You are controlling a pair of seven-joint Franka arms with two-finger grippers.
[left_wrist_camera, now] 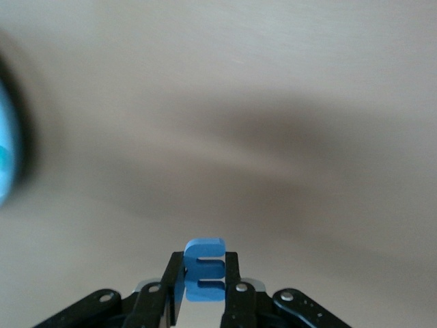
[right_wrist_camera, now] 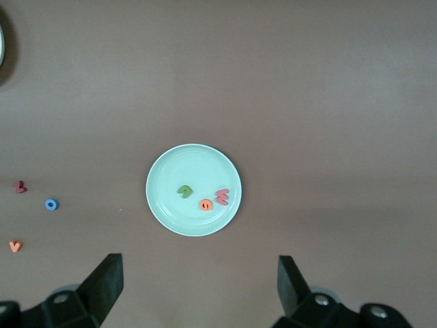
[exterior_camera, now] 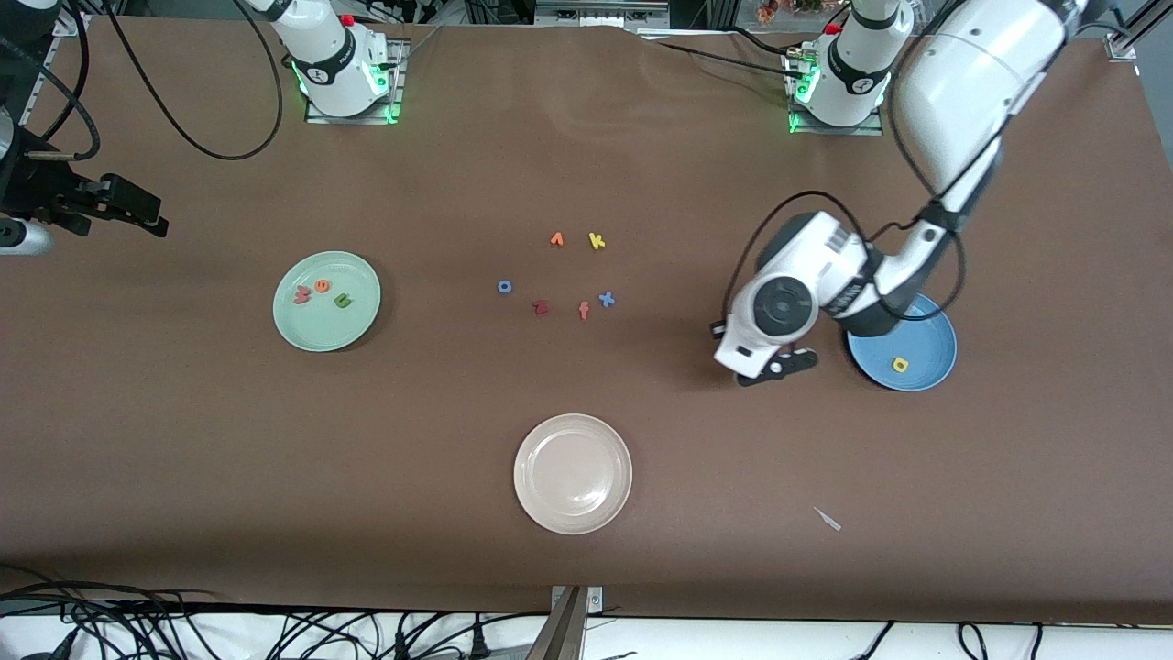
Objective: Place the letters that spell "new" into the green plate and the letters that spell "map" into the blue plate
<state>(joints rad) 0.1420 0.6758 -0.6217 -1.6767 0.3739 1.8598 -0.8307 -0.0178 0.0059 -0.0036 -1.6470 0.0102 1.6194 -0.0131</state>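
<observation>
The left gripper (exterior_camera: 790, 363) hangs over bare table (exterior_camera: 641, 119) just beside the blue plate (exterior_camera: 926, 367), on the side toward the middle of the table. In the left wrist view its fingers (left_wrist_camera: 176, 283) are clenched on the blue m (left_wrist_camera: 204, 270), which is held flat between the pads, its face toward the camera. The blue plate sits toward the left arm's end of the table, partly covered by the arm, and the yellow a (exterior_camera: 901, 364) lies flat in it. A teal smear at the edge of the left wrist view may be the p, but it is too blurred to be sure.

The right gripper (right_wrist_camera: 198, 283) waits high above the green plate (exterior_camera: 357, 325), its fingers (right_wrist_camera: 106, 283) spread wide with nothing between them. The green plate lies toward the right arm's end of the table and holds three letters close together: the olive-green n (exterior_camera: 343, 300), the orange e (exterior_camera: 322, 286) and the pinkish-red w (exterior_camera: 302, 295).

Between the two plates, near the middle of the table, six loose letters lie apart from one another: an orange v (exterior_camera: 556, 239) and a yellow k (exterior_camera: 597, 241) farthest from the front camera, then a blue o (exterior_camera: 504, 287), a dark red letter (exterior_camera: 541, 307), an orange f (exterior_camera: 584, 311) and a blue x (exterior_camera: 606, 299). A cream-white plate (exterior_camera: 550, 509) sits nearest the front camera, with no letters in it.
</observation>
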